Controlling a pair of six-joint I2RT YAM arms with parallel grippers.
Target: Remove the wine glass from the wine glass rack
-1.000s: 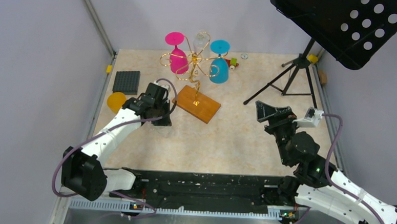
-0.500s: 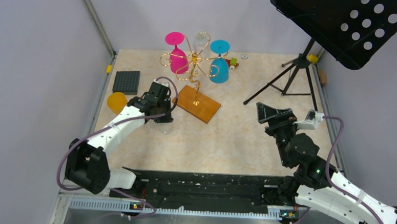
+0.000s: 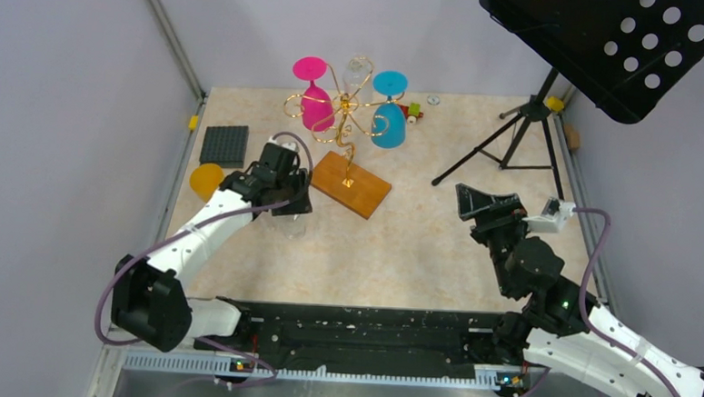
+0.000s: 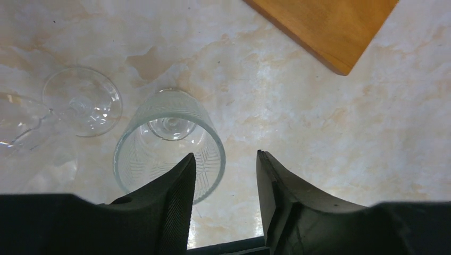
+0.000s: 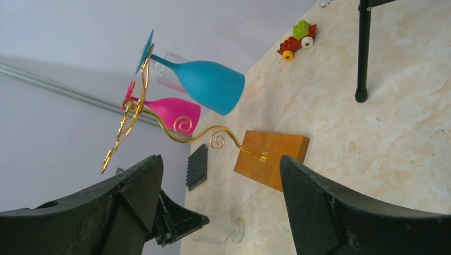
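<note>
Glassware sits in two places. The clear wine glass (image 4: pixel 159 154), cut with a crosshatch pattern, stands upright on the bench (image 3: pixel 437 248), long axis vertical, mouth up and foot down. Through its bowl only its own stem and foot show. It is off the wine glass rack (image 3: pixel 344 116), to the left of the rack's wooden base (image 3: pixel 349 182) and apart from it.

The left end effector (image 4: pixel 224 156) hangs above the glass, released, with bare bench showing between its spread fingers. The glass shows partly in that gap, its rim passing under the tip of the finger on the left of the wrist view. Whether finger and rim touch cannot be told. Just beside the glass a second clear glass (image 4: pixel 82 101) shows its round foot, its bowl cut by the frame edge.

The rack holds three glasses hung by their feet, bowls down and leaning outward: a pink glass (image 3: pixel 317 110), a teal glass (image 3: pixel 389 123) and a clear hanging glass (image 3: pixel 357 70) at the back. The right end effector (image 5: pixel 220 159) is well to the right of the rack and faces it, fingers wide apart, gripping nothing. A black music stand (image 3: pixel 611 39) is at the far right.
</note>
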